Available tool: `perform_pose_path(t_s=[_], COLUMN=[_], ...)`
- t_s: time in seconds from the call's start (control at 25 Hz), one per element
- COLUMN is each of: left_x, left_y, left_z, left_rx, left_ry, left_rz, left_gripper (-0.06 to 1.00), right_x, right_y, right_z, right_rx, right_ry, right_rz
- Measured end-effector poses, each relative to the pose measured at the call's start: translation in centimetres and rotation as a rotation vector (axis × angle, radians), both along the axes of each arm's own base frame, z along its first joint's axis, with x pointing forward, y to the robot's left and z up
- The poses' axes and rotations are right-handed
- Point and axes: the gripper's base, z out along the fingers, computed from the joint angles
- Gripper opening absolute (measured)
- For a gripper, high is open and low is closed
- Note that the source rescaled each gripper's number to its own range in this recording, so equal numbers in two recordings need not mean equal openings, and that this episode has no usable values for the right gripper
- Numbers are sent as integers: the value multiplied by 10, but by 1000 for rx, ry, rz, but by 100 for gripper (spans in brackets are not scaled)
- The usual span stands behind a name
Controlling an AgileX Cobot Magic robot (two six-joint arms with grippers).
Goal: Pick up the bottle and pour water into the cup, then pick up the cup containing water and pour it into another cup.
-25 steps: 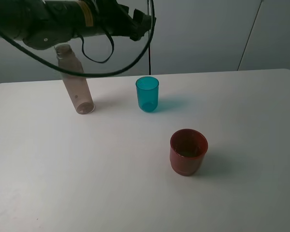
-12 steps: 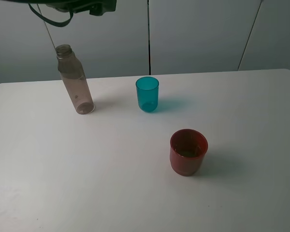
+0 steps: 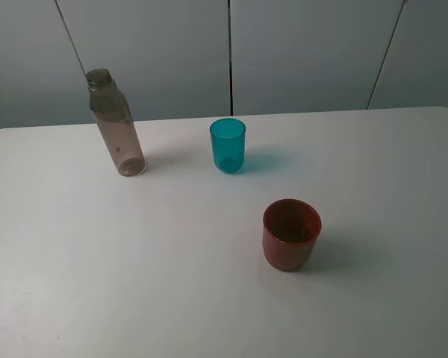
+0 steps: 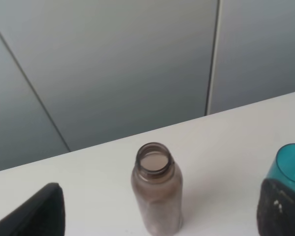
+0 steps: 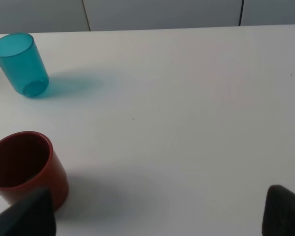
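The grey-brown bottle [image 3: 116, 124] stands upright and uncapped at the table's back left. The teal cup [image 3: 228, 145] stands to its right, and the wide dark-red cup [image 3: 291, 234] sits nearer the front. Neither gripper appears in the exterior view. In the left wrist view the left gripper [image 4: 160, 206] is open, with the bottle [image 4: 156, 196] framed between its dark fingers [image 4: 37, 216] but some way beyond them, and the teal cup [image 4: 291, 164] just past one finger. The right gripper [image 5: 157, 211] is open and holds nothing; the red cup [image 5: 25, 164] is beside one finger and the teal cup [image 5: 19, 64] lies beyond.
The white table [image 3: 134, 268] carries only the three task objects. Grey wall panels [image 3: 306, 52] rise behind its back edge.
The left arm, which hung over the bottle a second ago, has withdrawn out of the top of the exterior view. Bottle and both cups have stayed in place.
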Motion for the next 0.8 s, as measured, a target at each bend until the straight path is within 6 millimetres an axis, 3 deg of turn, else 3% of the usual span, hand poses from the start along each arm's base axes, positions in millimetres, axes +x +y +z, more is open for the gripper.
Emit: perform_pose_path(t_s=[0.16,0.6,0.8], left_x=[-39,-172,-210], left_y=[13,64,77], left_z=[-1,-47,-69], left_rx=[-20,-42,-67], left_ry=[-28,-132,-152], left_rz=[24,173,213], left_gripper=[99,99,99], right_x=[0,0,0], right_y=[0,0,0], right_z=[0,0,0], right_rx=[0,0,0], right_ry=[0,0,0], right_rz=[0,0,0])
